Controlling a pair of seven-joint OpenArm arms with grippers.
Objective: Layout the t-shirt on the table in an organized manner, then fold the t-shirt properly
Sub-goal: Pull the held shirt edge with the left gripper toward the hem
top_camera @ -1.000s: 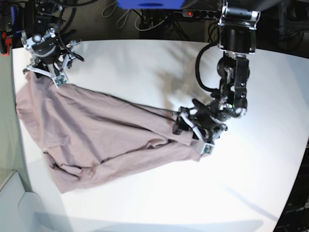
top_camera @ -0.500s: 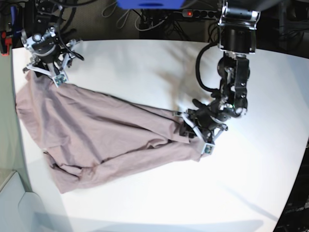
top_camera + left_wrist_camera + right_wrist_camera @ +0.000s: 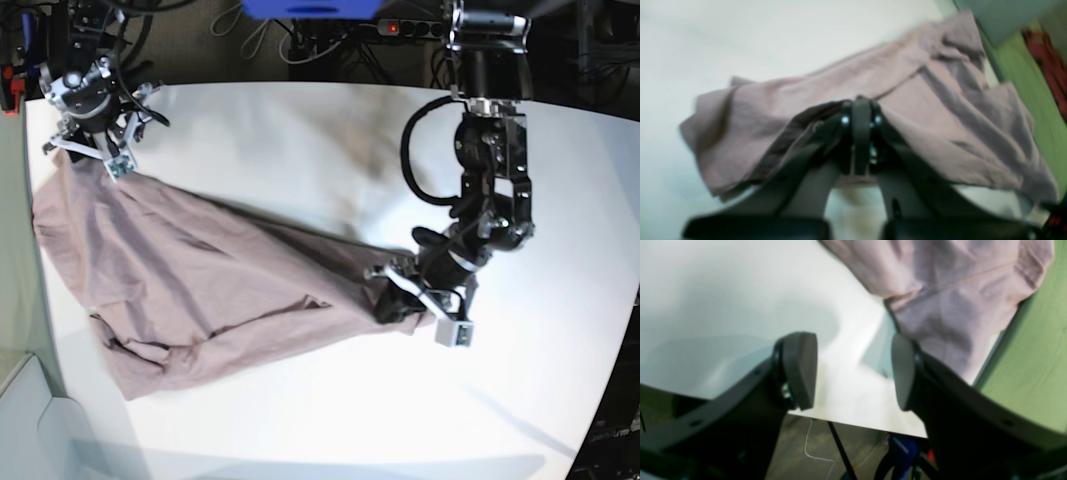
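Note:
The mauve-pink t-shirt lies rumpled on the white table, stretching from the far left corner to the middle. In the base view my left gripper sits at the shirt's right end, shut on a bunched edge of the cloth. The left wrist view shows the left gripper with jaws pressed together and t-shirt fabric pinched and draped around them. My right gripper hovers open at the shirt's far left corner. In the right wrist view the right gripper holds nothing, and the t-shirt lies just beyond its right finger.
The table's curved edge runs down the left side, with a green floor beyond it. A white box stands at the near left corner. Cables and a power strip lie behind the table's far edge.
My left gripper has shut on the shirt's right edge and drawn it a little to the right, pulling the cloth tauter. The right gripper has shifted slightly and stays open.

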